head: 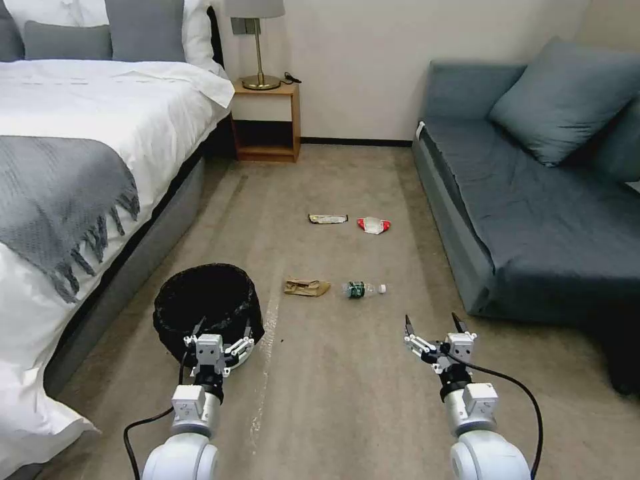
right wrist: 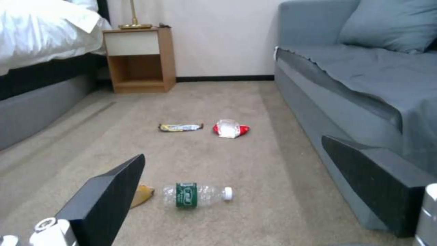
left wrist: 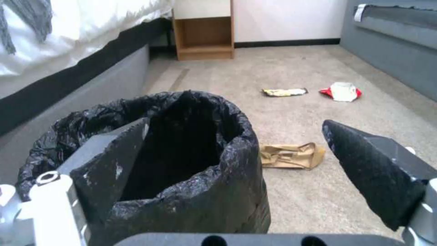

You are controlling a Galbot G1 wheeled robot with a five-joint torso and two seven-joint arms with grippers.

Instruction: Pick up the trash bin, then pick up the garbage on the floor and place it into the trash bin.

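Left gripper [head: 223,327] gapes wide astride the bin [head: 207,303] rim, ungrasped; right gripper [head: 433,325] open, empty; garbage [head: 307,287] untouched.

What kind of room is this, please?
Most likely a hotel room or a bedroom: a bed with white linen and a grey throw, a wooden nightstand carrying a lamp, and a grey sofa stand around a carpeted floor.

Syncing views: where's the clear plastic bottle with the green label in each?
Head view: clear plastic bottle with the green label lying on carpet, centre, ahead of both grippers.
Left wrist view: not in it.
Right wrist view: low centre.
Shared landmark: wooden nightstand.
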